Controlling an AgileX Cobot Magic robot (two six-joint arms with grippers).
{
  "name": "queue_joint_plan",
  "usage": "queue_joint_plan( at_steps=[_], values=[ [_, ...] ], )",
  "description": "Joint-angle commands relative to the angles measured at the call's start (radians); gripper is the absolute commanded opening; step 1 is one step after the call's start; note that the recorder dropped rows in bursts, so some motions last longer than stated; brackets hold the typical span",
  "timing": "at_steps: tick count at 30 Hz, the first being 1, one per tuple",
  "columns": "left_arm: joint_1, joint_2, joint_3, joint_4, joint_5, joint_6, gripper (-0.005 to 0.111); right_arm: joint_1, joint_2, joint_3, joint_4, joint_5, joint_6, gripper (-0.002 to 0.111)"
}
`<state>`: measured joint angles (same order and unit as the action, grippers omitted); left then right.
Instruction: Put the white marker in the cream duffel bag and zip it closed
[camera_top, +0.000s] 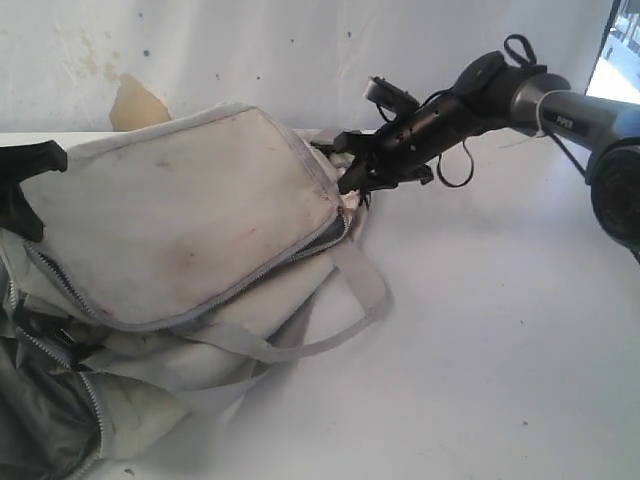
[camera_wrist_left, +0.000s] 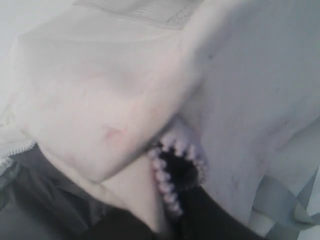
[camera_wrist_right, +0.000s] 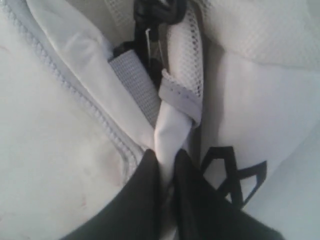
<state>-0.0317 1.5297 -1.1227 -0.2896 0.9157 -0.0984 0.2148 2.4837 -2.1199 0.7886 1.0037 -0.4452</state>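
The right gripper (camera_wrist_right: 166, 158) had its jaws pinched on a white fabric fold (camera_wrist_right: 169, 127) at the end of the cream duffel bag (camera_top: 180, 220). The left gripper (camera_wrist_left: 150, 200) clenched bag cloth. The white marker was unseen, probably inside. Pulling both ends apart would tauten the zipper (camera_top: 230, 285) for closing.

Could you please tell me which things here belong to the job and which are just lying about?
Job: cream duffel bag, its grey zipper, right end effector pinching bag fabric, left end effector gripping the bag. The white marker is not visible.
Not part of it: white tabletop, stained backdrop.

Matt cloth — cream duffel bag (camera_top: 180, 210)
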Motion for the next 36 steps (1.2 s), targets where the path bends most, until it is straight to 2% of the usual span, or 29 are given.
queue_joint_plan(
  at_steps=[1,4,8,10,13,14,17,21,24,28,34,36],
  values=[
    [0.035,-0.003,-0.007,-0.055,-0.089,0.001,0.0,-0.035,-0.089,-0.002,-0.145,0.12,0.092,0.0],
    [0.05,-0.003,-0.007,-0.117,-0.182,0.024,0.0,-0.035,-0.149,0.016,-0.255,0.15,0.196,0.0],
    [0.05,0.007,-0.007,-0.224,-0.241,0.137,0.0,-0.035,-0.254,0.093,-0.352,0.143,0.248,0.0],
    [0.05,0.039,-0.007,-0.307,-0.243,0.214,0.0,-0.035,-0.341,0.175,-0.373,0.147,0.273,0.0],
    [0.05,0.099,-0.01,-0.499,-0.265,0.467,0.0,-0.035,-0.496,0.371,-0.474,0.111,0.388,0.0],
    [0.05,0.109,-0.015,-0.525,-0.269,0.496,0.0,-0.035,-0.528,0.408,-0.476,0.103,0.391,0.0],
    [0.05,0.153,-0.087,-0.592,-0.228,0.548,0.0,-0.035,-0.681,0.619,-0.478,0.014,0.419,0.0],
    [0.05,0.202,-0.16,-0.597,-0.133,0.55,0.0,-0.035,-0.822,0.821,-0.479,-0.098,0.451,0.0],
    [0.05,0.215,-0.164,-0.578,-0.07,0.553,0.001,-0.035,-0.855,0.959,-0.475,-0.162,0.477,0.0],
    [0.05,0.215,-0.164,-0.532,0.006,0.673,0.016,-0.035,-0.855,1.031,-0.472,-0.215,0.475,0.0],
    [0.05,0.213,-0.166,-0.504,0.01,0.678,0.064,-0.035,-0.854,1.032,-0.465,-0.225,0.473,0.0],
    [0.05,0.208,-0.176,-0.504,0.013,0.679,0.075,-0.035,-0.854,1.032,-0.461,-0.225,0.473,0.0]
  ],
)
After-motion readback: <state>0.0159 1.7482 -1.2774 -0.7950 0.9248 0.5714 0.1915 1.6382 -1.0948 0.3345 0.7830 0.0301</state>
